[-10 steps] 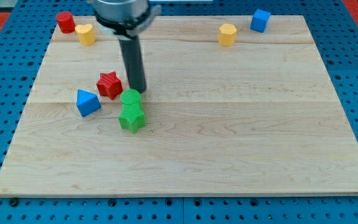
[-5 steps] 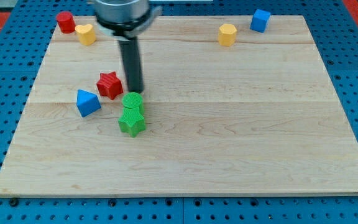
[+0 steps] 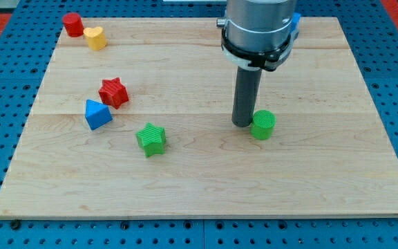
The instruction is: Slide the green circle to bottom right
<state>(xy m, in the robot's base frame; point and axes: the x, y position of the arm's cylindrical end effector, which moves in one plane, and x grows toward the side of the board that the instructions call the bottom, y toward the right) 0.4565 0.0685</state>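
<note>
The green circle (image 3: 262, 124) stands on the wooden board (image 3: 206, 180) a little right of the middle. My tip (image 3: 242, 124) is down on the board right against the circle's left side. The dark rod rises from it to the arm's grey body at the view's top. A green star (image 3: 150, 139) lies well to the left of the circle, left of the middle.
A red star (image 3: 113, 92) and a blue pyramid-like block (image 3: 97, 114) lie at the left. A red cylinder (image 3: 72, 24) and a yellow block (image 3: 95, 37) are at the top left. A blue block (image 3: 296, 21) is partly hidden behind the arm at the top right.
The green circle has moved far to the right, away from the green star, with my tip behind it. The red star has shifted slightly left. The arm now hides the yellow block at the top right.
</note>
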